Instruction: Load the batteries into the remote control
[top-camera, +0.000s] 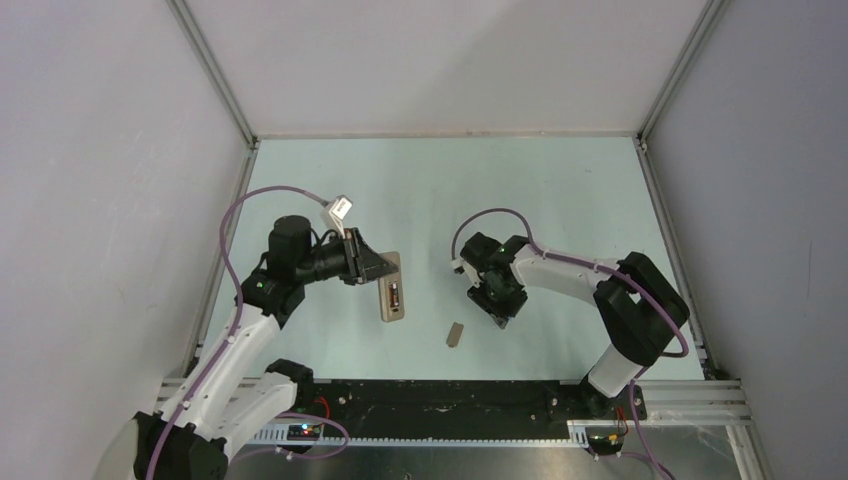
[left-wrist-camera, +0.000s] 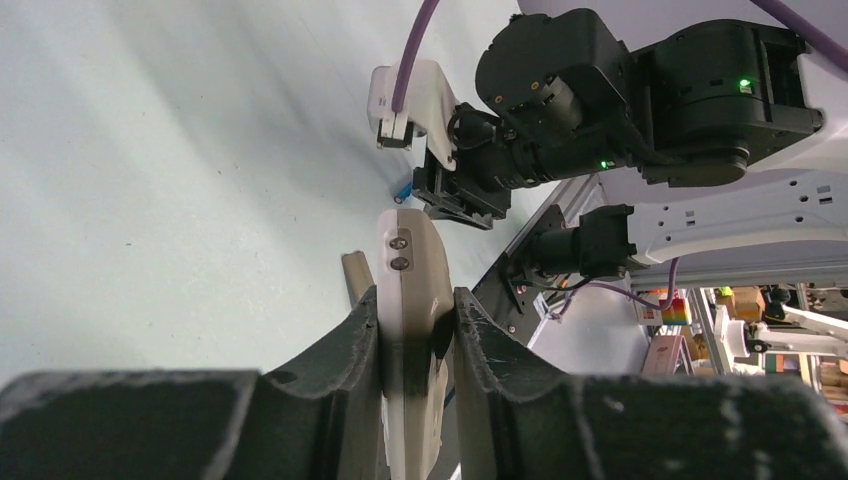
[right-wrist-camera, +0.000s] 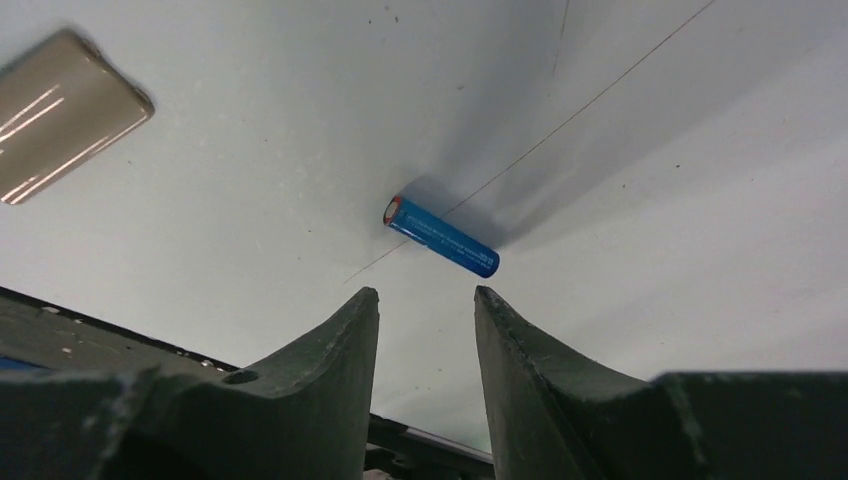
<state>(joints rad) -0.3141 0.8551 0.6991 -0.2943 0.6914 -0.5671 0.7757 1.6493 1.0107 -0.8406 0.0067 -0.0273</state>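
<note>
My left gripper (top-camera: 381, 270) (left-wrist-camera: 415, 305) is shut on the remote control (top-camera: 391, 292), gripping its front and back faces near one end (left-wrist-camera: 408, 262). The remote's beige-grey back faces up, and a dark patch shows in its open middle in the top view; I cannot tell whether that is the dark battery. The blue battery (right-wrist-camera: 441, 236) lies on the table just ahead of my right gripper's fingertips. My right gripper (right-wrist-camera: 427, 295) (top-camera: 499, 303) is open and empty, pointing down over it. The battery also shows as a blue speck in the left wrist view (left-wrist-camera: 402, 190).
The small flat beige-grey cover piece (top-camera: 455, 334) (right-wrist-camera: 60, 115) (left-wrist-camera: 355, 275) lies on the table between the two grippers, near the front. The black front rail (top-camera: 450, 395) runs along the near edge. White walls enclose the table on three sides.
</note>
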